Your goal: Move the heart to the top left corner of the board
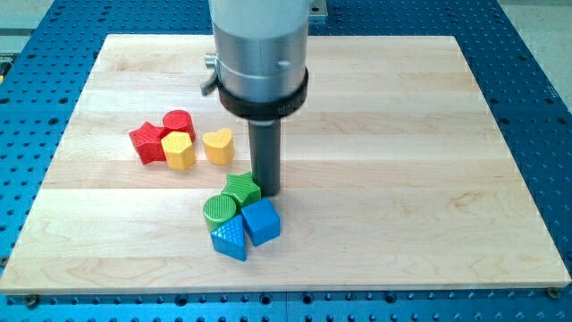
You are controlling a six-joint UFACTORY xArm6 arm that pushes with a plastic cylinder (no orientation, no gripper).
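1 arm entering from the view's top centre, silver cylindrical housing with black collar, straight dark rod hanging vertically, my tip resting low, near mid-view

The yellow heart lies flat on the board, left of centre. Its lobes point up and slightly left.

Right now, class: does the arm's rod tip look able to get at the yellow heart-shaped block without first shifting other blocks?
Probably yes. My tip sits beside the green star block, and the yellow heart-shaped block lies up-left across bare wooden board, its right side open.
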